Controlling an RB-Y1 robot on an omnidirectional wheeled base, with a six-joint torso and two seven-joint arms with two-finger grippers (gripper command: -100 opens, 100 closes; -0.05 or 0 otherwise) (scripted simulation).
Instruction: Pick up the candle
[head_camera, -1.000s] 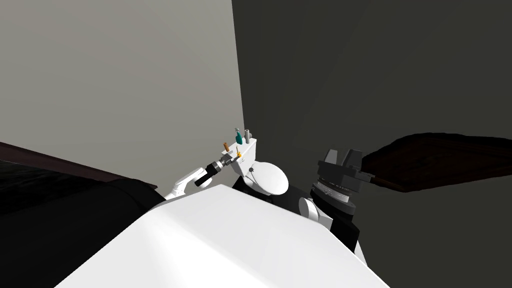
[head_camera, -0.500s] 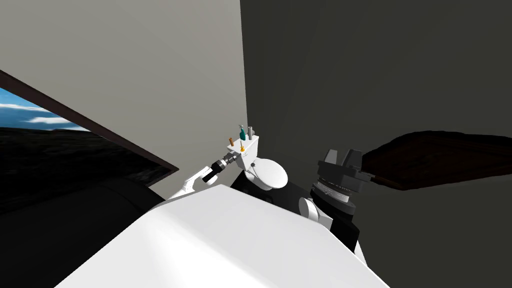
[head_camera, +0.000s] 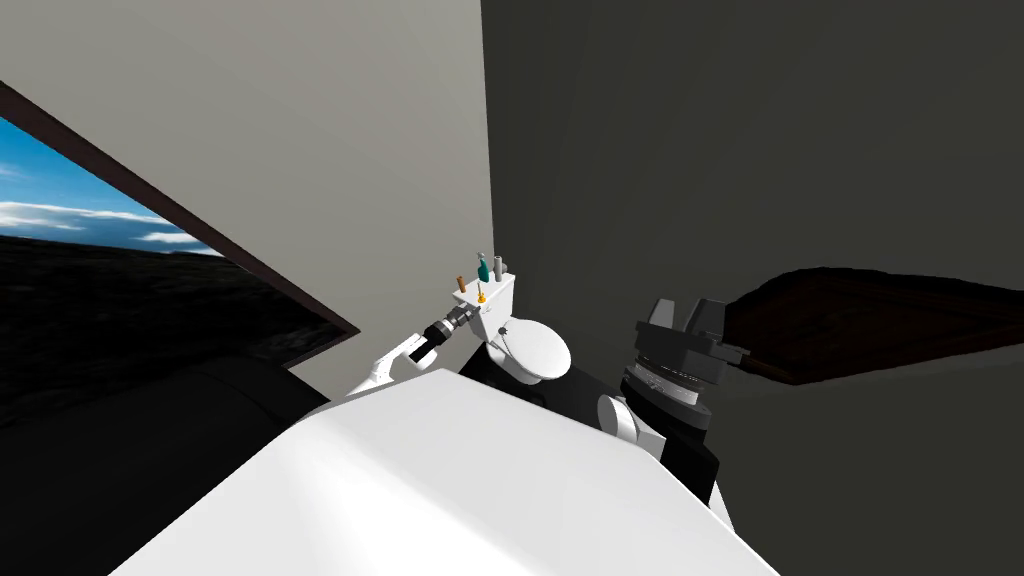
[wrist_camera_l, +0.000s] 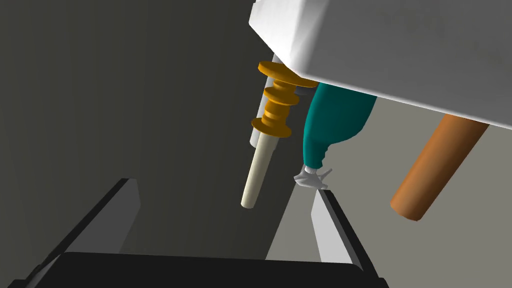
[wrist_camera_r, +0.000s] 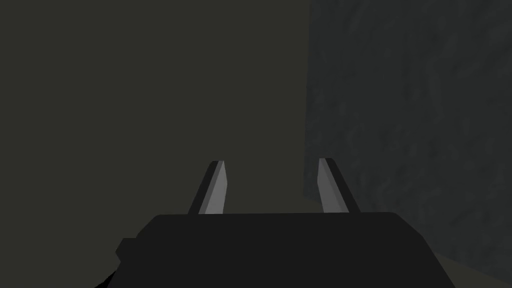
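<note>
Left pincer (wrist_camera_l: 224, 188) spread apart near candle (wrist_camera_l: 262, 161) beside teal bottle (wrist_camera_l: 334, 120) on white tank (wrist_camera_l: 400, 45)

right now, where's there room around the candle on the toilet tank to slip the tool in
Free: the side of the candle away from the teal bottle, and the wide gap between that bottle and the brown cylinder. Crowded: candle to bottle is a narrow slot, and a grey tube stands close behind the candle. The open left tool faces the candle.
</note>
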